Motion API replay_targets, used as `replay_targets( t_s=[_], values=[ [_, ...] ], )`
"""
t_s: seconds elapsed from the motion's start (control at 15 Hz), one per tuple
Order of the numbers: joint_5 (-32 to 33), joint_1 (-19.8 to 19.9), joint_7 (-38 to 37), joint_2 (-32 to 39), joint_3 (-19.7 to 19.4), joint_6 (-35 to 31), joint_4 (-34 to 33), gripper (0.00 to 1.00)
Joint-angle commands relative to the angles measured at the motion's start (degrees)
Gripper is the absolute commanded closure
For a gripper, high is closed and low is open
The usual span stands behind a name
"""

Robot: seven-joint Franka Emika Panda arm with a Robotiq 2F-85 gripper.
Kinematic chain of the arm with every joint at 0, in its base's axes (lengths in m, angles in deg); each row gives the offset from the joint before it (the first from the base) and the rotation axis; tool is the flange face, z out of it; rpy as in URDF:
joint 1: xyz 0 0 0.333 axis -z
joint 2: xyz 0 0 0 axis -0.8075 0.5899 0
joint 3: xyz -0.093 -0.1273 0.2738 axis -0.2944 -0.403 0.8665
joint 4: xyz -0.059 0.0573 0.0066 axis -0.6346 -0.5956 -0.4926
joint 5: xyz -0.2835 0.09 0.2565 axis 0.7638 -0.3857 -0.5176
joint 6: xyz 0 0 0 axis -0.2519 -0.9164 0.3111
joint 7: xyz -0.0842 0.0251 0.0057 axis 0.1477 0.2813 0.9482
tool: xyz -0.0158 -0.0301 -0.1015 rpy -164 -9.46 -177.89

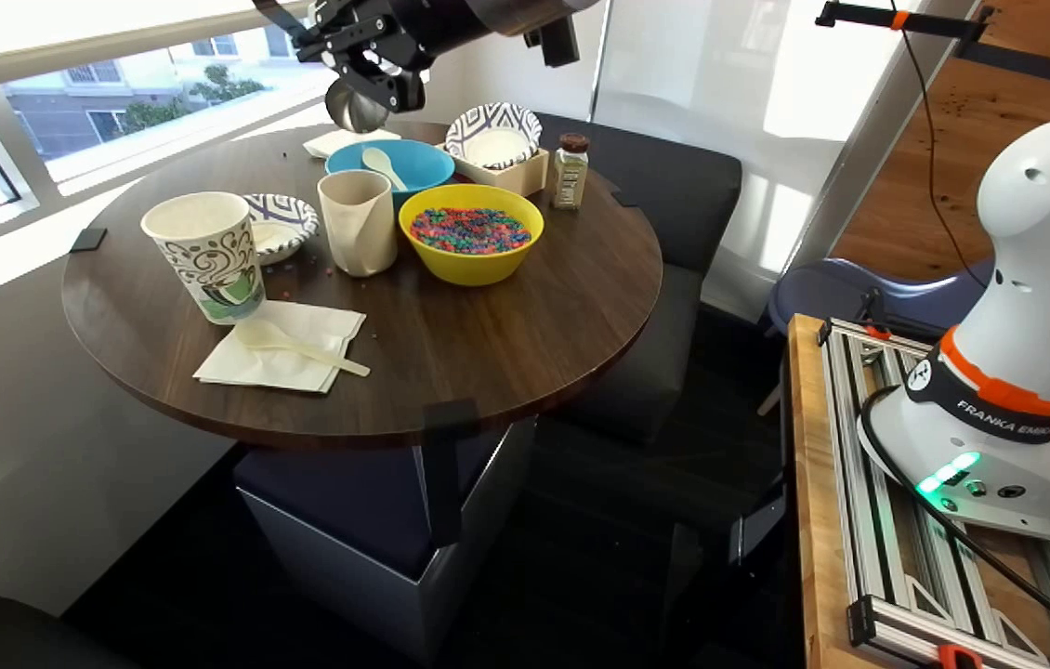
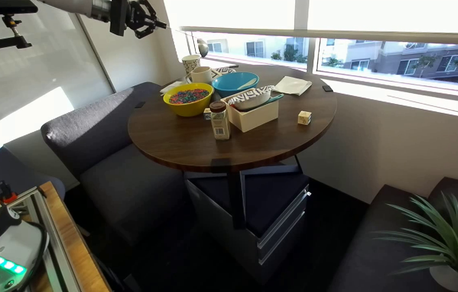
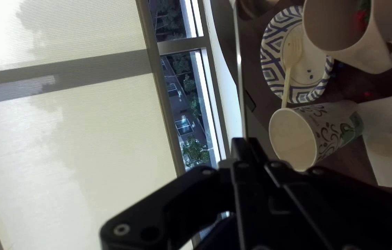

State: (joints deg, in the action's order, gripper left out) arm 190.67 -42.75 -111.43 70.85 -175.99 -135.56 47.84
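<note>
Bright window (image 2: 255, 48) behind, dark round tabletop (image 1: 525, 344) below, and up high a metal ladle (image 2: 202, 48) is held!
Its thin handle (image 3: 240, 86) is pinched tight in the claw (image 2: 163, 25), the scoop suspended, seemingly above the tabletop's window side, paper cup (image 3: 317, 132) and patterned dish (image 3: 307, 66) nearby.

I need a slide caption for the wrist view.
Gripper clasping a long-handled metal ladle, with a fork resting in a patterned paper bowl and a printed paper cup in view.
</note>
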Motion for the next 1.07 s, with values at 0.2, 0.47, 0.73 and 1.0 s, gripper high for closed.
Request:
replay_targets(
  t_s=[0.2, 0.47, 0.73, 1.0],
  values=[
    [-9.6, -0.1, 0.8, 0.7, -9.3, -12.3, -1.7, 0.99],
    [-11.9, 3.9, -3.8, 3.4, -11.8, -22.4, -3.6, 0.99],
    [-12.4, 9.2, -8.1, 3.8, -14.2, -32.3, -5.3, 0.99],
    [-13.8, 13.9, -10.8, 1.7, -14.5, -37.0, -5.9, 0.99]
  ],
)
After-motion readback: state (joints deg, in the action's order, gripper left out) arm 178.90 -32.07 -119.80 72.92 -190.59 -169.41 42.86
